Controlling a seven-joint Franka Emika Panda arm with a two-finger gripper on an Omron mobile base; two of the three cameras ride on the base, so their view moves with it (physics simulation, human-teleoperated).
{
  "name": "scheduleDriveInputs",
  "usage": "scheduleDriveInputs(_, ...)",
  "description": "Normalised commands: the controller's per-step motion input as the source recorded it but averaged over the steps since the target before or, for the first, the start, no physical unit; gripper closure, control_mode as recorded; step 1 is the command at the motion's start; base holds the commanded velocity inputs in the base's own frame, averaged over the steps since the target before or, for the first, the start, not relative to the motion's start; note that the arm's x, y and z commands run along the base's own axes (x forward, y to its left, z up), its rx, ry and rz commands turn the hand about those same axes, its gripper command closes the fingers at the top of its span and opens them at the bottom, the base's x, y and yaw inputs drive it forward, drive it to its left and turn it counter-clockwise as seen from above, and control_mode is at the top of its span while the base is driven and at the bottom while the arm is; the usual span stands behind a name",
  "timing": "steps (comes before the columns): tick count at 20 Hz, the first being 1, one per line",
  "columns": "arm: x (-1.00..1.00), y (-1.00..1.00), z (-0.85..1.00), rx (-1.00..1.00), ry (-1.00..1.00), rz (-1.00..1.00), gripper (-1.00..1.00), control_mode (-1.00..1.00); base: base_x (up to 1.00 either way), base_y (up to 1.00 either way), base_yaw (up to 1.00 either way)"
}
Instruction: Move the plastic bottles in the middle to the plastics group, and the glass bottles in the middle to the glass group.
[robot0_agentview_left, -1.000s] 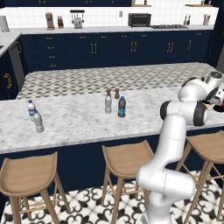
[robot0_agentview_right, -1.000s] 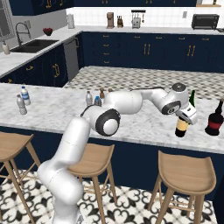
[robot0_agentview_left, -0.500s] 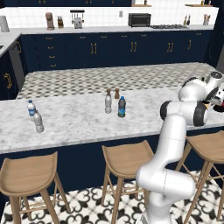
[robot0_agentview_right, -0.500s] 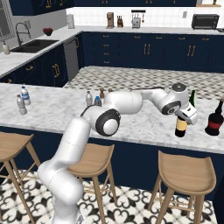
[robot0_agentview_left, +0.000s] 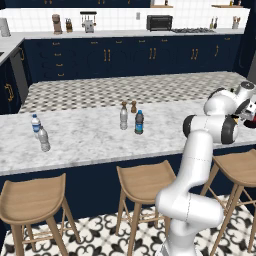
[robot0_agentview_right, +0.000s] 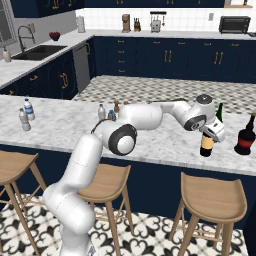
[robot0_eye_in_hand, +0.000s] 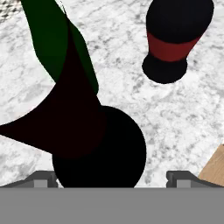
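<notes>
Hand (robot0_agentview_right: 212, 131) newly opened wide, dark wine bottle (robot0_agentview_right: 206, 145) standing free beside green bottle (robot0_agentview_right: 219, 113)

Left base view: set behind and left of the arm, raised, facing forward and down across the marble desk (robot0_agentview_left: 100, 137); the hand (robot0_agentview_left: 246, 111) sits at its far right edge, the stools (robot0_agentview_left: 145, 180) near the bottom.

Right base view: set behind and right of the arm, same height and tilt; the hand (robot0_agentview_right: 212, 131) lies right of centre, the sink counter far off to its left.

Shared ground: both take in the desk (robot0_agentview_right: 65, 125), the middle bottles (robot0_agentview_left: 131, 117) (robot0_agentview_right: 107, 113), the stools (robot0_agentview_right: 212, 197) and the back cabinets.

Hand view: looks steeply down along the hand (robot0_eye_in_hand: 111, 177), very near, onto the desk (robot0_eye_in_hand: 175, 109) directly beneath, with three bottles close.
</notes>
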Motion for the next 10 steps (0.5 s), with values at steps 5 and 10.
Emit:
scheduleDriveInputs(5, -0.24, 0.32, 0.00, 0.00, 0.00, 0.00, -1.00, -1.00, 0.00, 0.00, 0.00)
scheduleDriveInputs(10, -0.32, 0.23, 0.00, 0.00, 0.00, 0.00, -1.00, -1.00, 0.00, 0.00, 0.00)
